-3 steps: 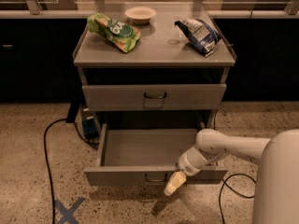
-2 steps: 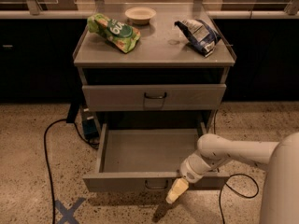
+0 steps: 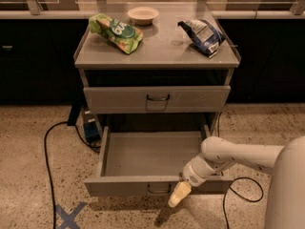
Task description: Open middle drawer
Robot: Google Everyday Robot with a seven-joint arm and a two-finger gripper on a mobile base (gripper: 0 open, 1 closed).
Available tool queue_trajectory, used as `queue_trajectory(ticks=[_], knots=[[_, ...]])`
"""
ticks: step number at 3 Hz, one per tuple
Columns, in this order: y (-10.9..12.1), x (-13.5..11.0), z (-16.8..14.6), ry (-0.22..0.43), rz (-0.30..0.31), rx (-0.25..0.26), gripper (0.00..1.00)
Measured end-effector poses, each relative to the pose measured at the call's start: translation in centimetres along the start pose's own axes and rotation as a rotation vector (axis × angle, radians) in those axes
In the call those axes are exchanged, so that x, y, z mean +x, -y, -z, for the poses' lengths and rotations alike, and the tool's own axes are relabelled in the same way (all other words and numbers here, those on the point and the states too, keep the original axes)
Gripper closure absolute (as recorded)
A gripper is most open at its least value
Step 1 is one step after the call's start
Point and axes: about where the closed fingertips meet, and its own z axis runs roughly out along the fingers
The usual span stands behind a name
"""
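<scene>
Now the wide grey metal middle drawer stands pulled out, the cream gripper just right of its dark loop handle. Whether it is open or closed cannot be told.

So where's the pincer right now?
Low in the camera view, right of centre: the pincer hangs at the front of the pulled-out middle drawer, just right of its handle.
</scene>
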Motion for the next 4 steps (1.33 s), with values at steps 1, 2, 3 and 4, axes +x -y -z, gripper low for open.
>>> queue_trajectory(ticks=[1,2,3,4], knots=[[-0.6,0.2,-0.1,0.019,-0.006,-0.027,0.0],[-1.7,0.4,-0.2,0.023,-0.01,-0.055,0.0],[-3.0,0.9,-0.2,0.034,-0.025,-0.09,0.0],[-3.0,0.9,-0.2,0.034,-0.025,-0.09,0.0]])
